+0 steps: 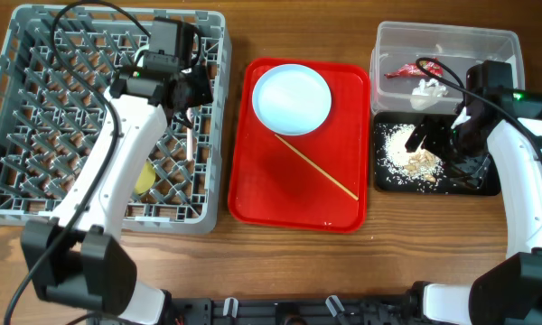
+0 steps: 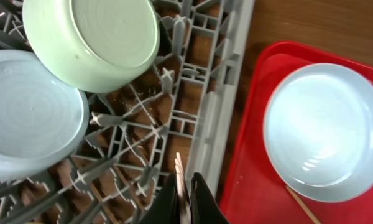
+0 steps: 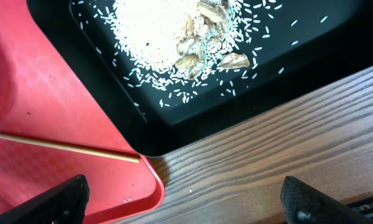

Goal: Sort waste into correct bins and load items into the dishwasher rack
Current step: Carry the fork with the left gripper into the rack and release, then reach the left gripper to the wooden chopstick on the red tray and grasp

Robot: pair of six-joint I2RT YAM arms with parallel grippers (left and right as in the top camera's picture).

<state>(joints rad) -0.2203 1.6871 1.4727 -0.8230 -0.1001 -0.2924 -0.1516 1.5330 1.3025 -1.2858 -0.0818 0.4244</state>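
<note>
My left gripper (image 1: 191, 113) (image 2: 185, 193) hangs over the right side of the grey dishwasher rack (image 1: 36, 203) (image 2: 217, 118), shut on a thin chopstick (image 2: 178, 169) that points down into the grid. A pale green bowl (image 2: 93, 40) and a pale blue bowl (image 2: 31, 118) lean in the rack, and a yellow cup (image 1: 144, 178) sits near its front. The white plate (image 1: 292, 97) (image 2: 326, 130) and a second chopstick (image 1: 316, 167) (image 3: 62, 147) lie on the red tray (image 1: 253, 194). My right gripper (image 1: 434, 135) (image 3: 186, 202) is open and holds nothing. It is above the black tray (image 1: 483, 181) (image 3: 298, 50), which holds rice scraps (image 1: 406, 153) (image 3: 155, 31).
The clear tub (image 1: 443, 36) behind the black tray holds a red wrapper (image 1: 405, 70) and a white tissue (image 1: 426, 90). The red tray's corner (image 3: 50, 93) touches the black tray. The black tray lies under my right fingers.
</note>
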